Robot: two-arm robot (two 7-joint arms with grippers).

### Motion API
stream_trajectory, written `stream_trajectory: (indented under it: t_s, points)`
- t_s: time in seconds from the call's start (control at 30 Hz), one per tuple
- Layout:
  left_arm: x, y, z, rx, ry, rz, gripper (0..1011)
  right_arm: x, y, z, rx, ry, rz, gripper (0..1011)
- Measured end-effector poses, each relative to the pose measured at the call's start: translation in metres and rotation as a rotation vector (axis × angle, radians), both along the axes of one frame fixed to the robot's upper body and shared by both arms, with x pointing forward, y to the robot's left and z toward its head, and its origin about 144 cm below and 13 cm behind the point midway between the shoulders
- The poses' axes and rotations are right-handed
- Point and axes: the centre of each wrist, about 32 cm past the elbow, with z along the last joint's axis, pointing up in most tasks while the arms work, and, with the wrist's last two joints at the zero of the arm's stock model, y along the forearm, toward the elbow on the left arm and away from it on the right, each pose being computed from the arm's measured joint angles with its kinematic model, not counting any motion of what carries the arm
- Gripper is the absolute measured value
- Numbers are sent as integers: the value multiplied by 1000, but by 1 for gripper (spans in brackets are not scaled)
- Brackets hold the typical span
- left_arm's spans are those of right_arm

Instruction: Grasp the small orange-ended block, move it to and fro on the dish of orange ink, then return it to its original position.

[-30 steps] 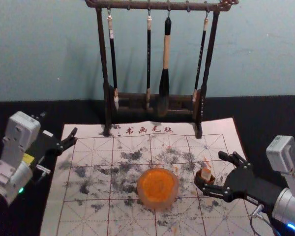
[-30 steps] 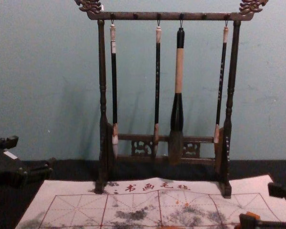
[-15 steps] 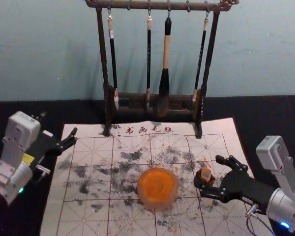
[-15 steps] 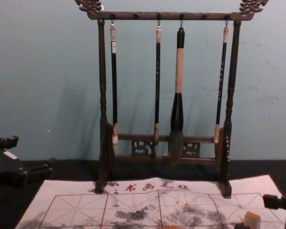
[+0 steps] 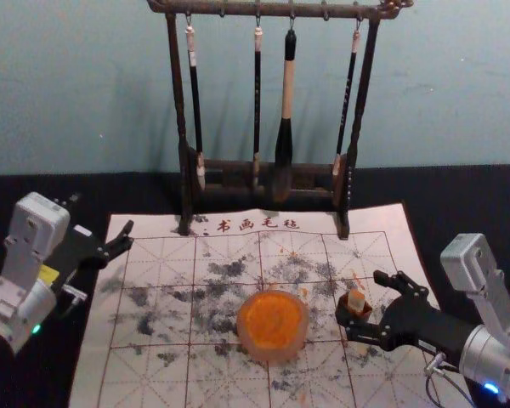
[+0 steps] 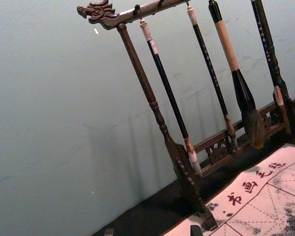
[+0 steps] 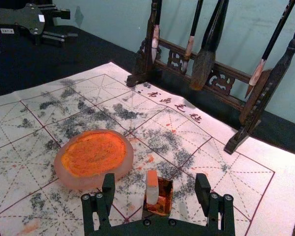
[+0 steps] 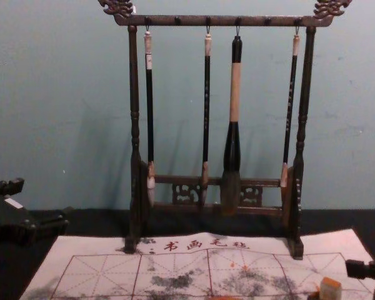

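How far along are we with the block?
Done: nothing certain; the block stands orange end up in its brown holder, before dipping or after return. In hand: nothing; the right gripper is open around them, left gripper idle off the mat's edge. Left: probably either grasp, ink at the dish and return, or just withdraw.

gaps both sides of block (image 5: 356, 299) inside right claw (image 5: 359, 294) | dish (image 5: 272, 354) left | brush rack (image 5: 229, 173) blocks rear
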Motion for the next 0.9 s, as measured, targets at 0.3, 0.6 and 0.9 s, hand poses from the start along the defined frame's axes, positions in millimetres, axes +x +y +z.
stream_trajectory:
  t_s: [0.3, 0.6, 0.9]
  points:
    - [0, 0, 0, 0, 0, 0, 1001, 0, 0, 0, -1, 0, 2, 1000]
    - [0, 0, 0, 0, 0, 0, 1001, 0, 0, 0, -2, 0, 3, 873]
    - [0, 0, 0, 0, 0, 0, 1001, 0, 0, 0, -2, -1, 3, 634]
